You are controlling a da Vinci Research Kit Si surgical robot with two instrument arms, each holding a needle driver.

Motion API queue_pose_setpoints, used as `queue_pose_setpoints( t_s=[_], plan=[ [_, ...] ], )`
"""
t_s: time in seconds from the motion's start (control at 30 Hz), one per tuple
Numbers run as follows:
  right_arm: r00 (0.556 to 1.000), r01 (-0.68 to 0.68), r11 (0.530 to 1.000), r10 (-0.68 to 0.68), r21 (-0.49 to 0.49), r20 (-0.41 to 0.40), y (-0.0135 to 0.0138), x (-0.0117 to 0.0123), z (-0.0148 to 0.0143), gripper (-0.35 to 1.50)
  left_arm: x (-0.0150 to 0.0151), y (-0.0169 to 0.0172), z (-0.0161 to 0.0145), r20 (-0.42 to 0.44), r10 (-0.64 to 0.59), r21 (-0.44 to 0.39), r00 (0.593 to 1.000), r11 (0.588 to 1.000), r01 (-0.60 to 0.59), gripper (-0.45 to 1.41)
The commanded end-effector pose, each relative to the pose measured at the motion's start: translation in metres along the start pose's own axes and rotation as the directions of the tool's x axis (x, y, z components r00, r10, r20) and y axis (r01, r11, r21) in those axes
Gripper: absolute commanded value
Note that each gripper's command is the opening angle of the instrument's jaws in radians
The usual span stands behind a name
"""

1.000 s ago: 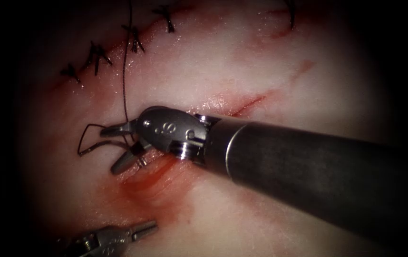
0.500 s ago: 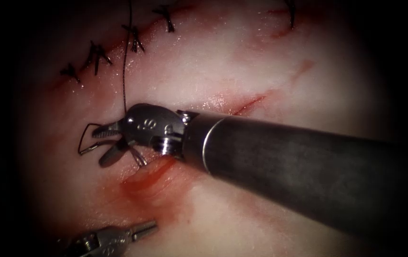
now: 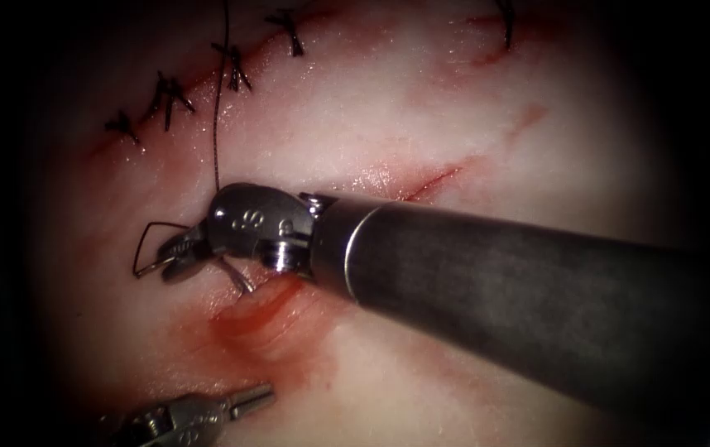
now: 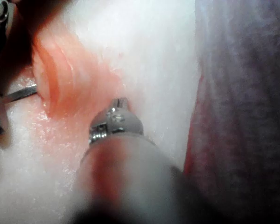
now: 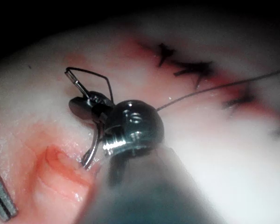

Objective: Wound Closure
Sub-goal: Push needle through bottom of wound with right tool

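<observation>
Since the earlier frames we log one change: the right tool (image 3: pixel 175 251) has slid further left along the tissue (image 3: pixel 421 108), and its jaws, spread a second ago, have come together on the needle (image 3: pixel 237 278).

Right tool: polished steel clevis, rounded, with stamped characters, on a dark matte shaft entering from the right. From its wrist camera we see the jaws (image 5: pixel 86 105) clamped on the needle's (image 5: pixel 91 149) upper end near the thread attachment; the thin grey curve descends and enters the tissue (image 5: pixel 32 93) at the lip of the cut (image 5: pixel 60 168).

Left tool (image 3: pixel 247 401): bright ribbed metal, low in the endoscope view, apart from the needle. We see nothing in it; we cannot tell how its jaws stand.

Thread (image 3: pixel 218 108): fine, dark, wiry. One strand runs up from the right tool; a kinked loop (image 3: pixel 146 248) lies left of the jaws.

Tissue: pale, glossy, faintly streaked. The cut (image 3: pixel 260 310) is an open curved fold, wet with red fluid (image 3: pixel 289 339).

Finished stitches (image 3: pixel 171 95): dark knots with bristly cut ends, in a row on a closed line at upper left.
</observation>
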Motion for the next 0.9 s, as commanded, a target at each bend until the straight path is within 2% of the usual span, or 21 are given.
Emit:
queue_pose_setpoints(
  t_s=[0.03,0.17,0.27,0.37,0.47,0.6,0.63,0.7,0.73,0.8,0.9],
  plan=[
    [1.000,-0.001,1.000,0.001,0.002,-0.005,0.0006,0.0005,0.0003,-0.35,0.0000,-0.0001,0.0008,-0.001,0.001,0.000,1.000,1.000,-0.001,-0.21],
    [0.997,-0.003,0.999,-0.001,-0.054,-0.083,0.0004,0.0005,-0.0003,-0.35,-0.0001,-0.0001,0.0007,-0.001,0.001,-0.001,1.000,1.000,-0.001,-0.21],
    [0.987,-0.078,0.994,0.066,-0.073,-0.147,-0.0001,0.0002,-0.0012,-0.35,-0.0001,-0.0001,0.0007,-0.002,0.001,-0.001,1.000,1.000,-0.001,-0.21],
    [0.958,-0.187,0.981,0.168,-0.059,-0.233,-0.0008,-0.0003,-0.0021,-0.35,-0.0001,-0.0002,0.0007,-0.002,0.001,-0.001,1.000,1.000,-0.001,-0.21],
    [0.891,-0.344,0.939,0.322,-0.013,-0.320,-0.0013,-0.0007,-0.0026,-0.35,0.0001,-0.0003,0.0008,-0.001,-0.001,-0.003,1.000,1.000,0.001,-0.21],
    [0.849,-0.355,0.935,0.328,0.013,-0.415,-0.0015,-0.0011,-0.0029,-0.35,0.0002,-0.0004,0.0008,0.000,-0.002,-0.003,1.000,1.000,0.002,-0.23],
    [0.822,-0.378,0.925,0.351,0.033,-0.449,-0.0015,-0.0012,-0.0029,-0.35,0.0003,-0.0004,0.0008,0.000,-0.002,-0.003,1.000,1.000,0.002,-0.23],
    [0.809,-0.389,0.920,0.367,0.050,-0.460,-0.0016,-0.0014,-0.0029,-0.35,0.0003,-0.0004,0.0008,0.000,-0.002,-0.003,1.000,1.000,0.002,-0.23],
    [0.780,-0.444,0.893,0.428,0.079,-0.457,-0.0019,-0.0016,-0.0028,-0.35,0.0002,-0.0004,0.0008,-0.001,-0.002,-0.003,1.000,1.000,0.002,-0.23],
    [0.755,-0.482,0.870,0.471,0.103,-0.456,-0.0023,-0.0018,-0.0027,-0.35,0.0002,-0.0005,0.0007,-0.001,-0.002,-0.004,1.000,1.000,0.002,-0.23],
    [0.694,-0.527,0.836,0.527,0.153,-0.490,-0.0025,-0.0019,-0.0025,-0.35,0.0002,-0.0005,0.0007,-0.001,-0.002,-0.004,1.000,1.000,0.002,-0.23]
  ],
)
